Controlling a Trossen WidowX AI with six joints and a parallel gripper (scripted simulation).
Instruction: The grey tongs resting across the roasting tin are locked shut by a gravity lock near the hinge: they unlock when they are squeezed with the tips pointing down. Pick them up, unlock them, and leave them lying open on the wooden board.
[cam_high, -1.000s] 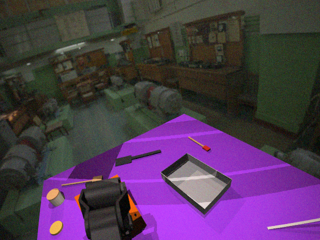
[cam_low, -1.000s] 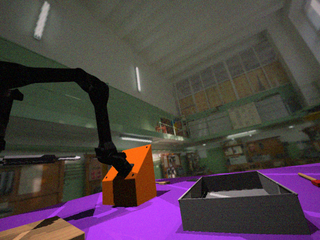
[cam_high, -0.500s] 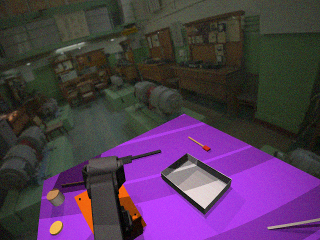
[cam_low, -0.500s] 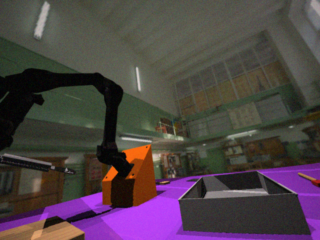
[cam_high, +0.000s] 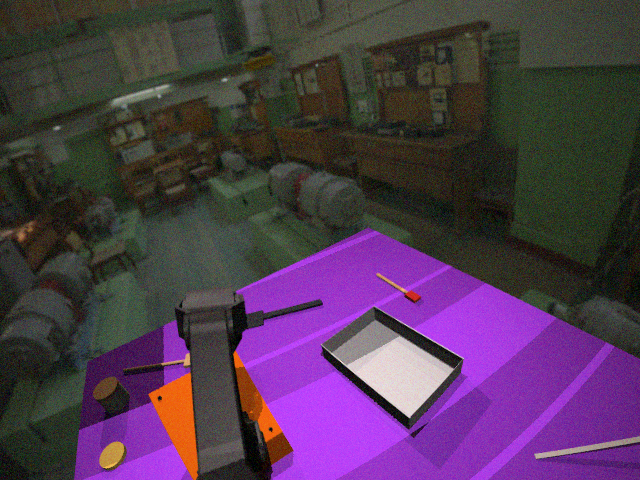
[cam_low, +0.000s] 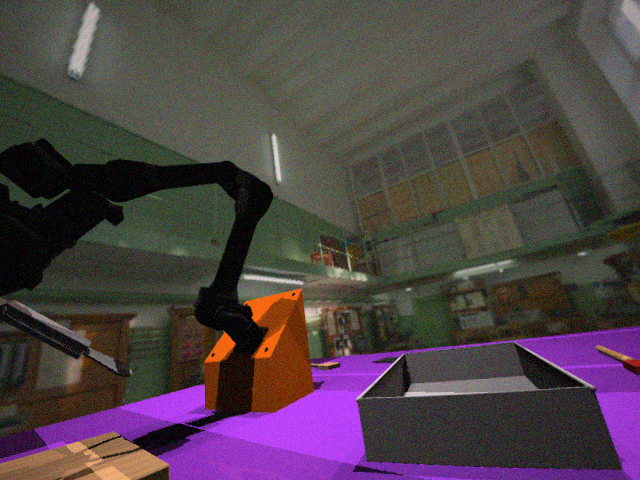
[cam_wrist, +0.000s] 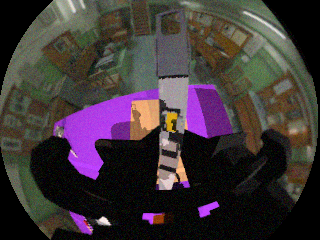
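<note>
The grey tongs are off the roasting tin, in the air at the left of the exterior view, sloping down to the right. My gripper is shut on the tongs; they run up the middle of the wrist view. Whether the tongs are locked cannot be told. The wooden board lies at the lower left in the exterior view, below the tongs. The roasting tin stands with nothing across it. In the top view the gripper and the tongs are out of view.
An orange sloped block stands behind the board, partly hidden by the arm. A black spatula, a red-headed brush, a wooden spatula, a brown cylinder, a yellow disc and a pale stick lie about.
</note>
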